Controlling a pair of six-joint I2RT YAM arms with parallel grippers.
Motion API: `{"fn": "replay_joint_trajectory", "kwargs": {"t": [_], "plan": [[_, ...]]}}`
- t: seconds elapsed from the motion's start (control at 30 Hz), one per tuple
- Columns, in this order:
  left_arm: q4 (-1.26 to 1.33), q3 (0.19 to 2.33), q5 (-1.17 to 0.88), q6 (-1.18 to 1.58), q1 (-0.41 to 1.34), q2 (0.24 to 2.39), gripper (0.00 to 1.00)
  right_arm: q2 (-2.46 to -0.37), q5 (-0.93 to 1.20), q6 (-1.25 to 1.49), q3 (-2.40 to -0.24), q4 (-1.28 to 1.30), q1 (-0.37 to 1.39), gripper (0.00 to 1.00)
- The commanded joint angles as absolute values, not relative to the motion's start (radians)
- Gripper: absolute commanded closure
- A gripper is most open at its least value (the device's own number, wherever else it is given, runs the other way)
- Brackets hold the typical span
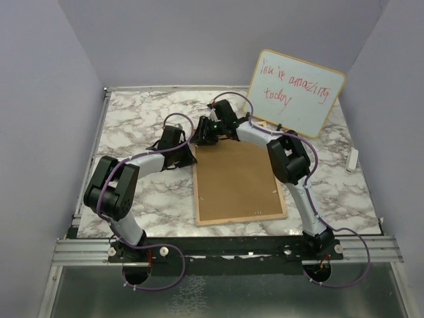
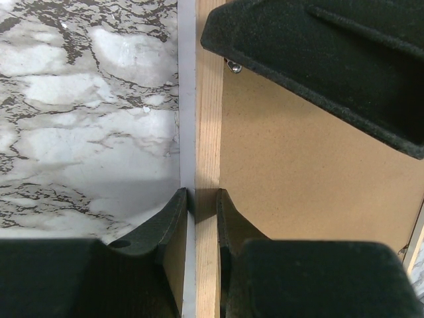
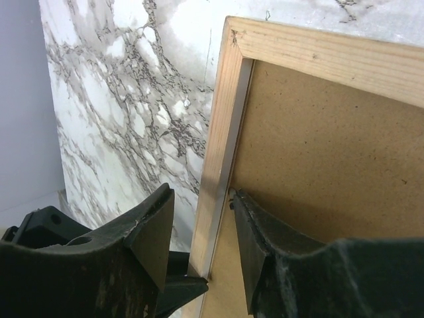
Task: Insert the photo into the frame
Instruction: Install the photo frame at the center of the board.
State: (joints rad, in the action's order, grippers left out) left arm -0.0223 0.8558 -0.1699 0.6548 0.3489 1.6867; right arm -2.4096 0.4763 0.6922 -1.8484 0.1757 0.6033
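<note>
The frame (image 1: 197, 192) lies face down in the middle of the marble table, its light wood rails around a plain brown backing board (image 1: 238, 179). My left gripper (image 2: 202, 195) is shut on the frame's left rail (image 2: 209, 132) near the far corner. My right gripper (image 3: 201, 199) stands open astride the same rail (image 3: 222, 119) close to that corner. Its outer finger is clear of the wood, and its inner finger rests on the backing board (image 3: 318, 152) by a small metal tab (image 2: 232, 65). The photo is hidden.
A wood-rimmed whiteboard (image 1: 296, 93) with red writing leans at the back right. A small white object (image 1: 352, 159) lies at the table's right edge. Grey walls close in the left, back and right sides.
</note>
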Motion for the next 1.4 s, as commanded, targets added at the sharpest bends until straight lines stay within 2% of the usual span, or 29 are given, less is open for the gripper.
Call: {"fn": "replay_joint_trajectory", "kwargs": {"t": [0.0, 0.23, 0.53, 0.73, 0.87, 1.07, 1.23, 1.37], "plan": [[-0.098, 0.809, -0.083, 0.635, 0.337, 1.732, 0.92, -2.496, 0.337, 0.655, -1.788, 0.332, 0.626, 0.51], [-0.1, 0.815, -0.087, 0.635, 0.337, 1.741, 0.92, -2.521, 0.386, 0.592, -1.811, 0.327, 0.639, 0.5], [-0.107, 0.821, -0.078, 0.633, 0.337, 1.745, 0.92, -2.465, 0.611, 0.482, -1.673, 0.252, 0.643, 0.52], [-0.113, 0.829, -0.075, 0.637, 0.336, 1.747, 0.92, -2.481, 0.72, 0.388, -1.766, 0.314, 0.643, 0.52], [-0.118, 0.839, -0.075, 0.634, 0.336, 1.741, 0.92, -2.476, 0.612, 0.414, -1.802, 0.322, 0.642, 0.52], [-0.125, 0.832, -0.064, 0.625, 0.332, 1.72, 0.91, -2.374, 0.398, 0.569, -1.738, 0.228, 0.619, 0.63], [-0.132, 0.83, -0.052, 0.624, 0.324, 1.71, 0.91, -2.308, 0.371, 0.611, -1.701, 0.164, 0.597, 0.66], [-0.136, 0.836, -0.044, 0.627, 0.319, 1.712, 0.88, -2.332, 0.386, 0.579, -1.736, 0.191, 0.595, 0.78]]}}
